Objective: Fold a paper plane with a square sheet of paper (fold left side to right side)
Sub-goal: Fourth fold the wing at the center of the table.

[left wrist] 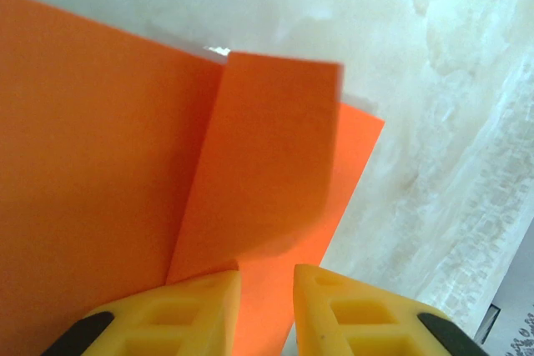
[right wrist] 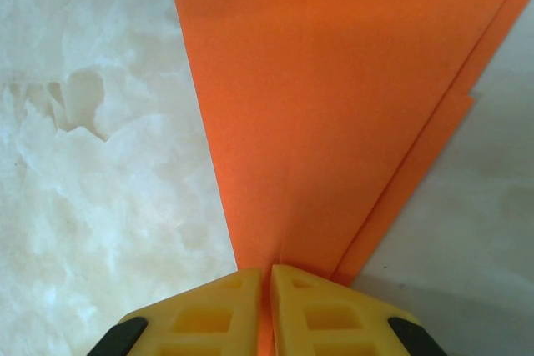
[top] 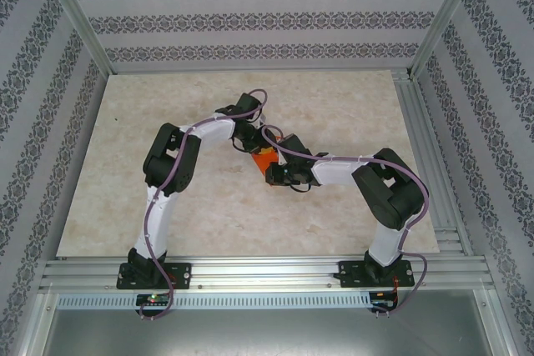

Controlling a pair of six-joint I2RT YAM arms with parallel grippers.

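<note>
A beige, marble-patterned tabletop (top: 334, 97) is enclosed by patterned wall panels (top: 250, 18). Two white-and-black arms are bent inward over its middle, the left arm (top: 167, 172) coming from the near left and the right arm (top: 380, 189) from the near right. A folded sheet of thin bright orange paper (top: 264, 158) is found on the tabletop between the two wrists, near the centre. Its narrow end is pinched by the right gripper (right wrist: 269, 271), whose yellow fingers are pressed almost together on it. The left gripper (left wrist: 267, 271) is held slightly spread at the sheet's opposite end, where a small creased flap (left wrist: 279, 156) is raised above the layer beneath.
</note>
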